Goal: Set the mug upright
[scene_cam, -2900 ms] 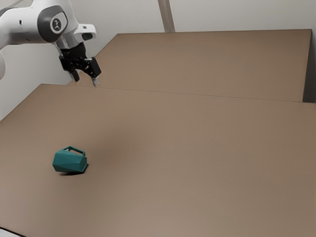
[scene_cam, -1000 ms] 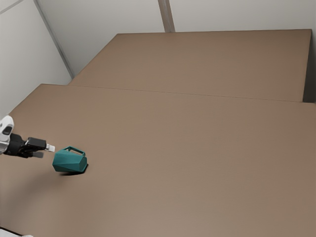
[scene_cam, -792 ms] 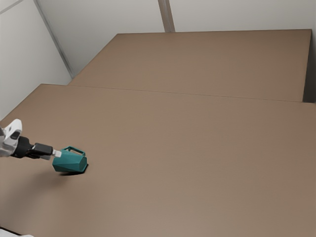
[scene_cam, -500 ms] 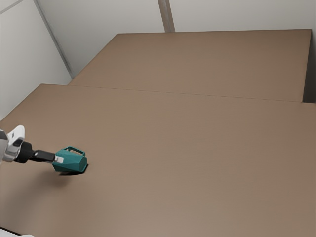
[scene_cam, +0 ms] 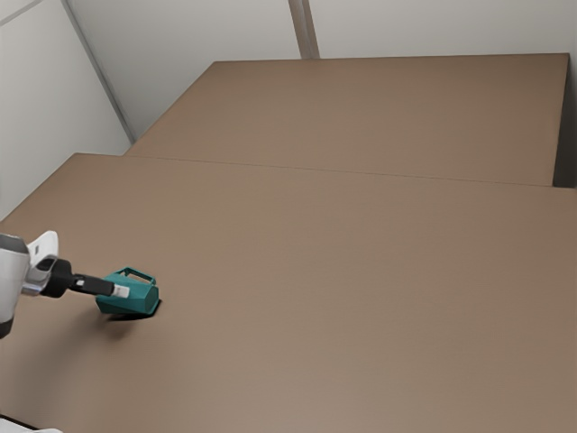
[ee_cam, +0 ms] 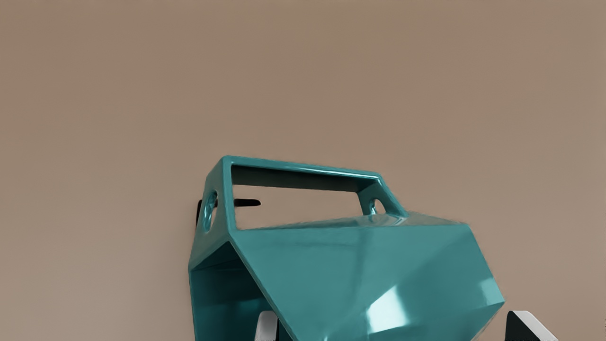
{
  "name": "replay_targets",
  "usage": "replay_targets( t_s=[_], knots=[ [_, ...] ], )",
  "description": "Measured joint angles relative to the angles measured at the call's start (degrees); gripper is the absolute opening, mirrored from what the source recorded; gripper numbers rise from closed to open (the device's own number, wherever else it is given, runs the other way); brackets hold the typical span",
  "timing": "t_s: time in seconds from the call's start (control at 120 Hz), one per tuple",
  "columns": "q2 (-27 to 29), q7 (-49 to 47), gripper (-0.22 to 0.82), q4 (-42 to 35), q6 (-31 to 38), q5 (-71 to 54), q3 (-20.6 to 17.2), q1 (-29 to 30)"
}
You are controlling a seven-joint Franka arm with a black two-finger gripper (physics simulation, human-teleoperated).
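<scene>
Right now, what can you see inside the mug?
In the mug, lying on its side, I see dark teal inner wall and one fingertip, seemingly just within. Deeper in, its near side covers the rest, so I can't tell what is there.

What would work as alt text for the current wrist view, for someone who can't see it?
A teal mug lies on its side on a brown tabletop, its angular handle showing. The gripper is open, one fingertip at the mug's open mouth, the other past its opposite end.
</scene>
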State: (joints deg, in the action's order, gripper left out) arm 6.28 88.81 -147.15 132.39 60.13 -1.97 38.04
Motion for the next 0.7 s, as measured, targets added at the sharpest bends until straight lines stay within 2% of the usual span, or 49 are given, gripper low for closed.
replay_targets(
  t_s=[0.175,0.5,0.7],
  knots=[
    [0.69,1.45,0.37,-0.67,-0.03,1.87,-0.55,0.06],
    [2.47,3.23,0.30,-0.88,-1.42,5.73,-4.48,-0.57],
    [3.65,3.77,0.01,-0.65,-2.36,7.63,-6.51,-0.63]
  ],
)
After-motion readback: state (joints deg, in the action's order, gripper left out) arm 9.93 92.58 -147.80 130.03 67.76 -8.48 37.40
